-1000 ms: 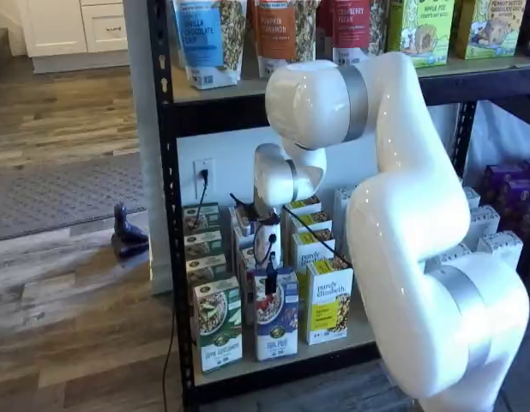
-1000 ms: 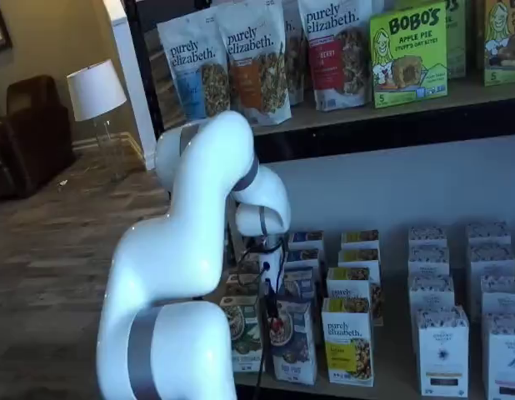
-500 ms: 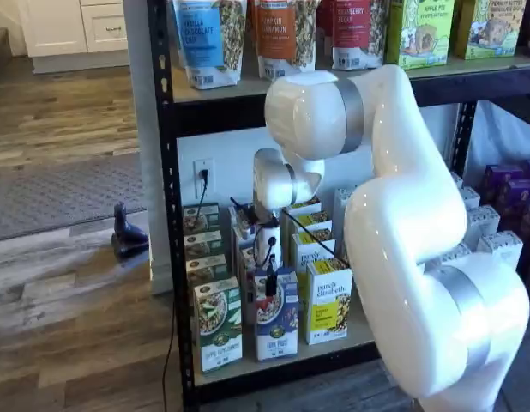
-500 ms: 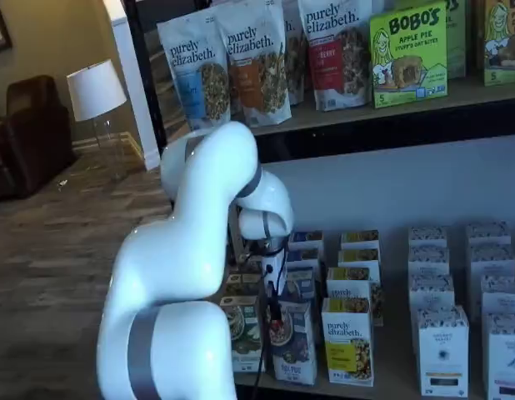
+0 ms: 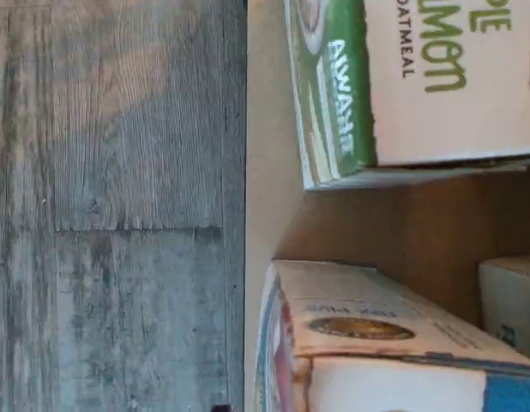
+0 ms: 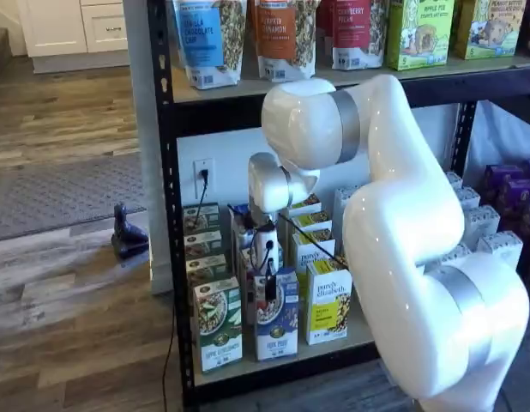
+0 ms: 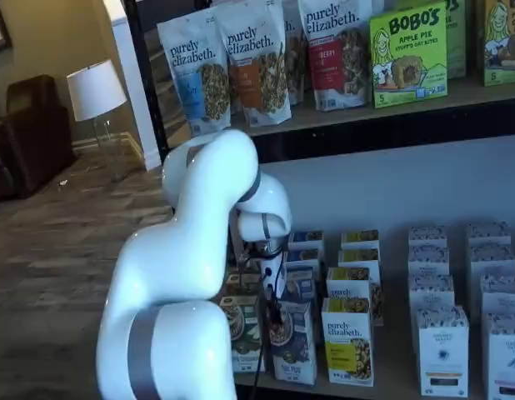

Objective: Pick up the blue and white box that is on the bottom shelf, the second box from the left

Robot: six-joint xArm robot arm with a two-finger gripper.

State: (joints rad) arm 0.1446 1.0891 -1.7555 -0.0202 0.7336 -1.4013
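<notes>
The rack is faced from the front in both shelf views, the arm (image 6: 402, 232) being seen between camera and shelves. The bottom shelf (image 7: 391, 379) is shared. The wrist view is held close above the blue and white box (image 5: 376, 343), turned sideways.

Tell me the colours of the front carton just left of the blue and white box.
Green and white carton, clearest in a shelf view, beside the blue and white box.

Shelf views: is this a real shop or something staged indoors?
Likely a mock retail shelf set up in a home. A black steel rack holds rows of cartons like the blue and white box, yet a table lamp, armchair and kitchen cabinets surround it.
</notes>
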